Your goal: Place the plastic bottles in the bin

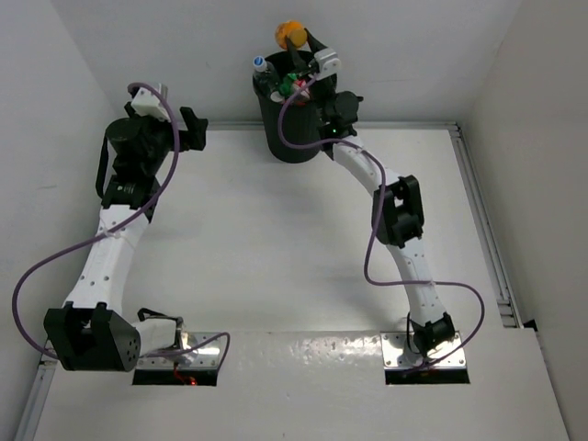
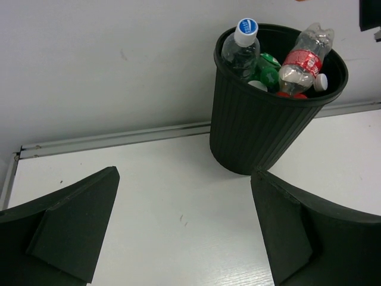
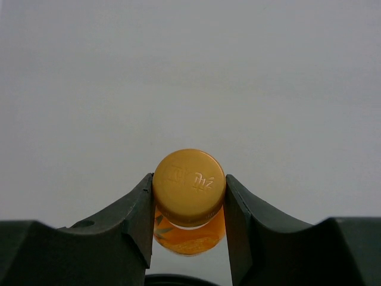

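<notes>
Right pincer (image 3: 189, 199) clamped on the yellow cap of the orange bottle (image 3: 190, 233), the bottle sticking out ahead of its fingers with the black bin (image 1: 296, 138) just below. Left pincer (image 2: 184, 232) wide apart, holding nothing above the white table (image 2: 166, 173); beyond its fingertips the bin stands with more than 3 bottles showing, among them: blue-capped bottle (image 2: 240, 50), green bottle (image 2: 269, 67), red-labelled bottle (image 2: 302, 59)

Embossed marks on orange cap (image 3: 189, 187), illegible, red bottle label (image 2: 300, 61) unreadable
</notes>
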Controlling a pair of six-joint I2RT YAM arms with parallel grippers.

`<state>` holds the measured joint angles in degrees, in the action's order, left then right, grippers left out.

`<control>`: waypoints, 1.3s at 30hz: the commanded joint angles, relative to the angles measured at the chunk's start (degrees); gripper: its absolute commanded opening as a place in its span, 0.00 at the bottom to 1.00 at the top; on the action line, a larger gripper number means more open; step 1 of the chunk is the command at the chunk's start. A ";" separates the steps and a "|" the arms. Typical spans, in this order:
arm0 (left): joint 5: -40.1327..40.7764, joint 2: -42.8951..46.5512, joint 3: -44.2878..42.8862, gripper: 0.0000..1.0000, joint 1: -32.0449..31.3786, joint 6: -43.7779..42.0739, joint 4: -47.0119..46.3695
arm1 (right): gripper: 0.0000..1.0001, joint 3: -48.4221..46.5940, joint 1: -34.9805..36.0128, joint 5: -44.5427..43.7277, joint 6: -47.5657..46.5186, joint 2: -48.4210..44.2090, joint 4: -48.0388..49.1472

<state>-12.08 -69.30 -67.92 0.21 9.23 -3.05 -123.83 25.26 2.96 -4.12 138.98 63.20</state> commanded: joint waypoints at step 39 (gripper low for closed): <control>0.29 -9.95 -23.38 1.00 -3.72 -8.53 33.09 | 1.00 15.27 -7.59 8.98 2.89 -38.04 -40.04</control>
<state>-13.82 -75.31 -85.17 -3.84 4.43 16.45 -110.87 19.38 7.66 -3.79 111.07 36.69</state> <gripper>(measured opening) 0.995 0.996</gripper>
